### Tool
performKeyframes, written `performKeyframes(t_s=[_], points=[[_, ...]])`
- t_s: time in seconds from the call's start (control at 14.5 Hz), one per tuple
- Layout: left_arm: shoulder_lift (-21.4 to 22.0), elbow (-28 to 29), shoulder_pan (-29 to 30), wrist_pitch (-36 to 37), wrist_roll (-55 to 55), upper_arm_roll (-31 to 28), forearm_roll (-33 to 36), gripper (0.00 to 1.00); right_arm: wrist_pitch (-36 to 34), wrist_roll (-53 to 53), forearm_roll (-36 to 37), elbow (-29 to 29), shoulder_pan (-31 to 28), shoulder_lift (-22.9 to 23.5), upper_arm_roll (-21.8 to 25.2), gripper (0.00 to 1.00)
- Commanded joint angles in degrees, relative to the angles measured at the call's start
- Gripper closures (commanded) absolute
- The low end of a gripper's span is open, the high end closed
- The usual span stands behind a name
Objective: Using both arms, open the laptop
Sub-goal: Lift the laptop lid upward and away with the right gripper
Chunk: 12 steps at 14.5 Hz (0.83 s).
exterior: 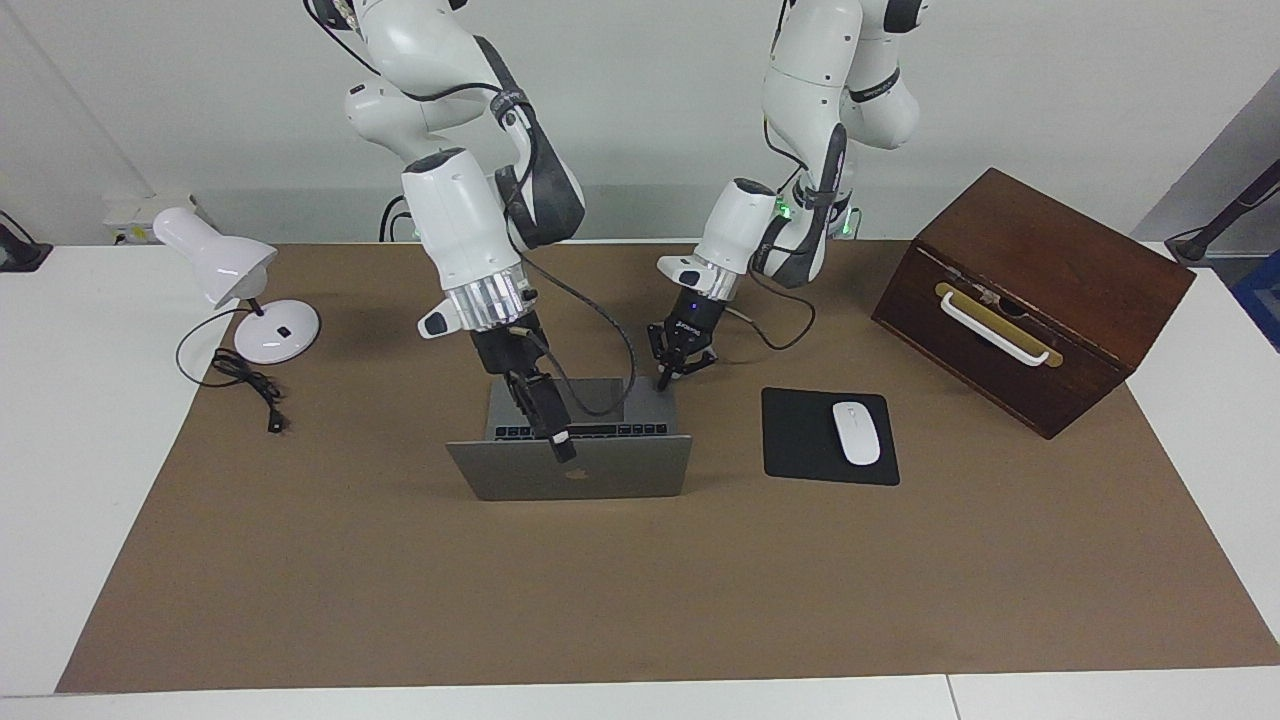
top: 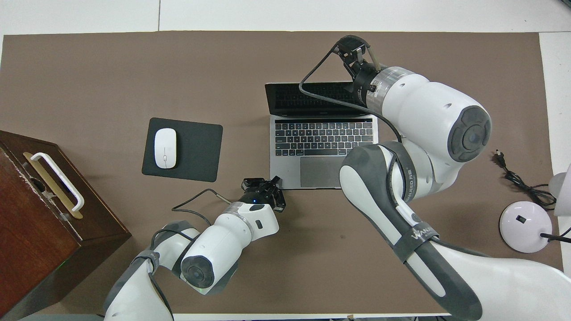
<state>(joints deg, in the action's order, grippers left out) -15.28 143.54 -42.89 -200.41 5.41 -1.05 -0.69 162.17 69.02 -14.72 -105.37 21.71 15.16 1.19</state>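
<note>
The silver-grey laptop (exterior: 620, 470) stands open near the middle of the brown mat, its lid roughly upright with the apple logo facing away from the robots. Its keyboard shows in the overhead view (top: 321, 138). My right gripper (exterior: 560, 440) is at the lid's top edge, with one finger down the lid's outer face, and it shows over that edge in the overhead view (top: 352, 49). My left gripper (exterior: 672, 372) is low at the corner of the laptop's base that is nearest the robots, toward the left arm's end. It also shows in the overhead view (top: 266, 183), fingers apart.
A black mouse pad (exterior: 800, 440) with a white mouse (exterior: 857, 432) lies beside the laptop toward the left arm's end. A brown wooden box (exterior: 1030, 300) with a white handle stands past the pad. A white desk lamp (exterior: 240, 290) and its cord (exterior: 250, 385) are at the right arm's end.
</note>
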Motion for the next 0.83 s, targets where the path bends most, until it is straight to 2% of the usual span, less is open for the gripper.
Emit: performKeyframes(t_s=[0.0,0.21,0.34,0.76], points=[[-4.9,-1.9,1.1,-0.4,-0.5,-0.1,1.5,1.0,-1.0,-2.1,-0.9,1.8,-0.9,1.1,-0.5,0.0],[-4.9,-1.9,1.1,-0.4,-0.5,-0.1,1.5,1.0,-1.3,-2.1,-1.0,1.8,-0.9,1.1,-0.5,0.0],[-4.9,-1.9,1.2,-0.4,-0.5,-0.1,1.5,1.0,-4.1,-1.7,-1.4,2.7,-0.7,1.1,-0.6,0.0],[-4.9,-1.9,1.2,-0.4,-0.5,-0.1,1.5,1.0,-14.7,-2.1,-1.1,10.5,-1.5,2.6,-0.5,0.0]])
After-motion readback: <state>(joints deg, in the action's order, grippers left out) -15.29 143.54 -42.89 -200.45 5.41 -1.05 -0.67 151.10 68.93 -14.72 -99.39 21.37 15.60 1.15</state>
